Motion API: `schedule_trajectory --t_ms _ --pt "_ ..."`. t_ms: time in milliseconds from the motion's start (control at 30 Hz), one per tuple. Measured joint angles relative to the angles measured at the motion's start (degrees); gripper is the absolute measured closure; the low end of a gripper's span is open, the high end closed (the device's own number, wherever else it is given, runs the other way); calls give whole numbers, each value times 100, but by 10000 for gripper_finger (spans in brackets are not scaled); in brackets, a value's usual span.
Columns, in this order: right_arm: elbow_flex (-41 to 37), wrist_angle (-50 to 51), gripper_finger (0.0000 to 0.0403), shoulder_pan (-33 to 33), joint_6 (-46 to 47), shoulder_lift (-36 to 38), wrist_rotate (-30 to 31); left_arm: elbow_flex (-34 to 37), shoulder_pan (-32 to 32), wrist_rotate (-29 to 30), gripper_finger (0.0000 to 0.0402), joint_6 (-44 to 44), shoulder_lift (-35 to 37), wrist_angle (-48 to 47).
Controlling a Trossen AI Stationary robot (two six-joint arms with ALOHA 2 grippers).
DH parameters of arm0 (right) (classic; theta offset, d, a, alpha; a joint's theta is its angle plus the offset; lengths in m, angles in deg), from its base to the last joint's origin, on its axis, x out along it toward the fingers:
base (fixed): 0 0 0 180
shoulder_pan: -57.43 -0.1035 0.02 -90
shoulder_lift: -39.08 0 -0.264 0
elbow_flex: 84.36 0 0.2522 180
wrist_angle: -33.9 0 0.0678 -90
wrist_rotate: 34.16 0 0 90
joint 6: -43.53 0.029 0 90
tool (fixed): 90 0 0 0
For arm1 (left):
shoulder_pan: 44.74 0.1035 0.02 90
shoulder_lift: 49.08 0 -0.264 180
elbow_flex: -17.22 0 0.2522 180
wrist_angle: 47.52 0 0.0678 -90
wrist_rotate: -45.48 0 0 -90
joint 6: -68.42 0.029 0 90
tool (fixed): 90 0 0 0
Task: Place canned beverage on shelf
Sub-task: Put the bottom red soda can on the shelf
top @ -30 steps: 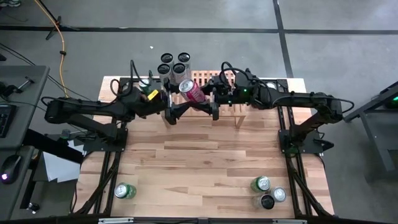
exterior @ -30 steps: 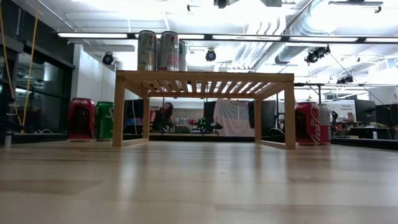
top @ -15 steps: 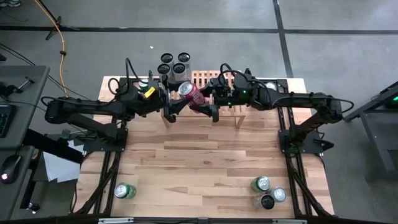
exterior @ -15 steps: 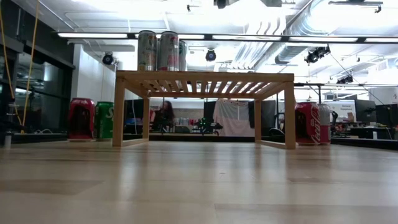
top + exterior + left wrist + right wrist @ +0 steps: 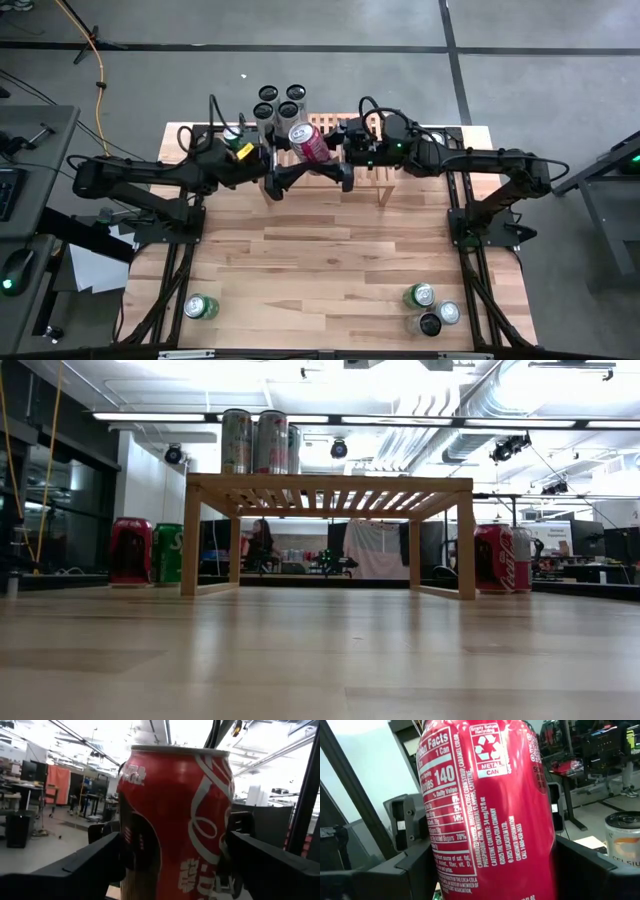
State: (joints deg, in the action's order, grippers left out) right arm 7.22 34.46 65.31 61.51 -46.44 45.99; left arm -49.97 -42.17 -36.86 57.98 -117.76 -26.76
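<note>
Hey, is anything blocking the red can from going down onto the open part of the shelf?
Nothing visible does. The red can sits between both grippers above the shelf, just beside the silver cans clustered at its left end. The slats to the right of that cluster look bare, so only those neighbours need care.

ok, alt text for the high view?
Both grippers, left and right, meet around one red can above the shelf, beside four silver cans already on it. Loose cans sit at the table's near corners.

Red can (image 5: pixel 306 143) tilted, held above light-wood slatted shelf (image 5: pixel 372 178) at table's far edge.
</note>
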Motion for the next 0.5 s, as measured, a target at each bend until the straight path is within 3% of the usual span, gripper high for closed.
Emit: schedule_trajectory --t_ms 500 --pt "11 222 97 -97 14 0 -22 0 2 -65 41 39 -272 584"
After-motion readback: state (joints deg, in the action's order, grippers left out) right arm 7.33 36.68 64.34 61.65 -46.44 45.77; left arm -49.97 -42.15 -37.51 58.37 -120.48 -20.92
